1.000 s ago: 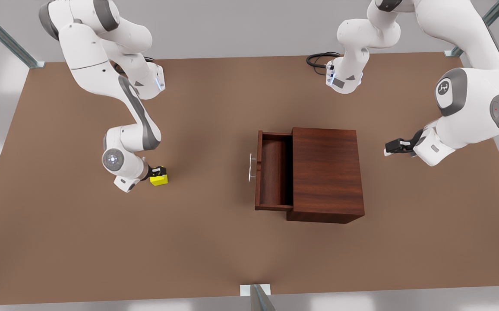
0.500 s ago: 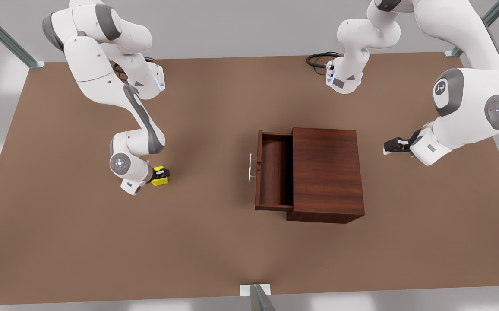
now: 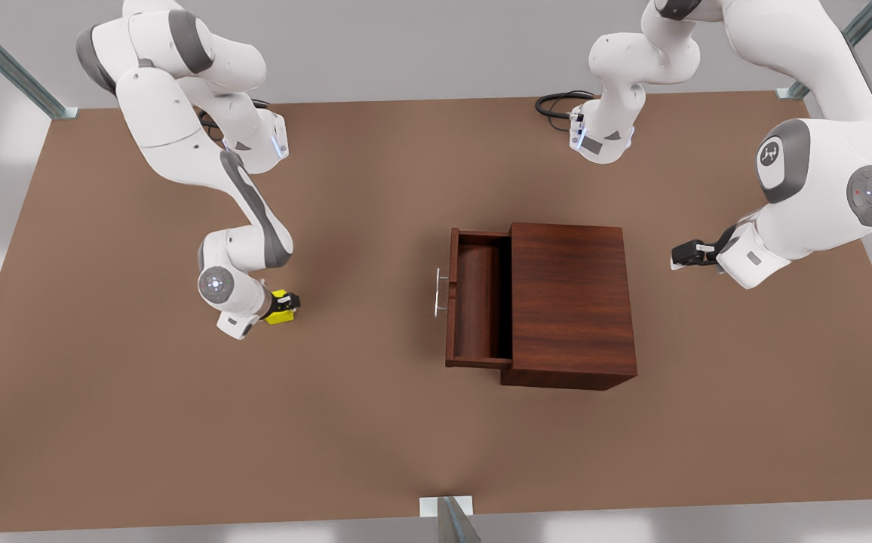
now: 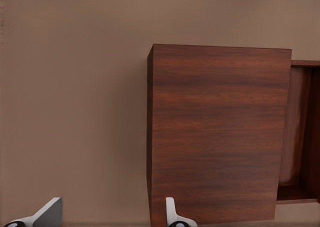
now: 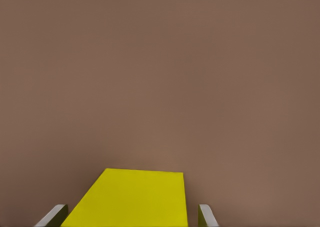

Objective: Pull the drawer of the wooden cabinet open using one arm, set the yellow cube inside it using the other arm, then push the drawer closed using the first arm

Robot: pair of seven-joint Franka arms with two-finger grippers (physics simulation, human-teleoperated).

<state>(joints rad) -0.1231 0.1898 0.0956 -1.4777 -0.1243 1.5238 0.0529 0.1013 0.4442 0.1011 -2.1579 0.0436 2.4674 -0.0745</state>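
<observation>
Drawer open, right hand at the cube, left hand idle beside the cabinet.

Right hand [image 3: 285, 305] is on the front view's left, down at the yellow cube [image 3: 280, 316] on the surface [image 3: 376, 437]; the right wrist view shows the cube [image 5: 132, 199] sitting between the two fingers [image 5: 206, 215], but contact isn't clear, so I can't tell if it's gripping. Cube is well apart from the wooden cabinet [image 3: 572, 302]. The drawer [image 3: 474, 302] is pulled out toward the front view's left (silver handle [image 3: 440, 292] leading), tray bare inside. Left hand [image 3: 679, 256] waits just off the cabinet's far side on the front view's right, fingers [image 4: 47, 214] spread, holding nothing.
</observation>
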